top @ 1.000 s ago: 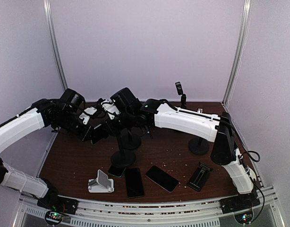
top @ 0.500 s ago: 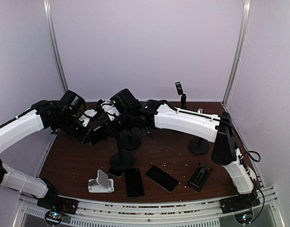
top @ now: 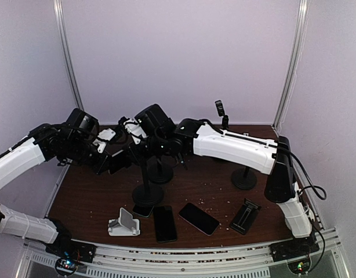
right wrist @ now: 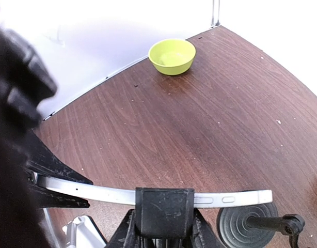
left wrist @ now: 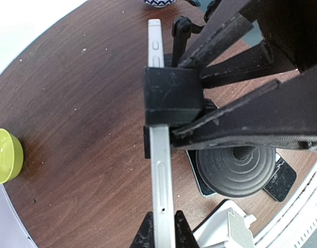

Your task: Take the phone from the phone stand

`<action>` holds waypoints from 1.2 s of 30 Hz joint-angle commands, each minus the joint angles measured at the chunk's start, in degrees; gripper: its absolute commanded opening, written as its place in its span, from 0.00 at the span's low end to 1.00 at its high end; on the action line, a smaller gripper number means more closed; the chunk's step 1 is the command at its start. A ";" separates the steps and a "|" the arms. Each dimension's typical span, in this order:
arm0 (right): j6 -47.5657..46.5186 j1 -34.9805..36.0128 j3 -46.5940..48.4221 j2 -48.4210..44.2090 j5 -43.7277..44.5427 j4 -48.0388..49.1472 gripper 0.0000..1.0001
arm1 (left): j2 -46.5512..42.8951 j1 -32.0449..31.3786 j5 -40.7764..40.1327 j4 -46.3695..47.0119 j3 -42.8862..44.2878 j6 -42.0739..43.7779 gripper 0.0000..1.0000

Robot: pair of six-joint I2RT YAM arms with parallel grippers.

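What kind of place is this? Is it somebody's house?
Likely a robot test booth, not a home: white walls box in a brown table, two robot arms stand at its edge, and phones lie about.

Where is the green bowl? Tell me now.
At the top centre of the right wrist view, the green bowl sits on the table near its edge by the white wall, well apart from the clamped phone.

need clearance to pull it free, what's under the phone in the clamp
Under the phone and its clamp sit the stand's round base, a dark flat phone and a white holder. The right fingers hide part of the base.
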 commanded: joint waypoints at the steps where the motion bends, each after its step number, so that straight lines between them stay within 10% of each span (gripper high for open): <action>1: 0.79 -0.59 -1.48 -0.72 5.46 -4.18 0.00 | -3.32 -1.34 4.09 11.79 2.60 2.59 0.08; 36: -1.37 -3.49 0.71 -1.50 13.74 -7.30 0.00 | -7.70 -1.22 -4.66 10.83 0.95 4.27 0.00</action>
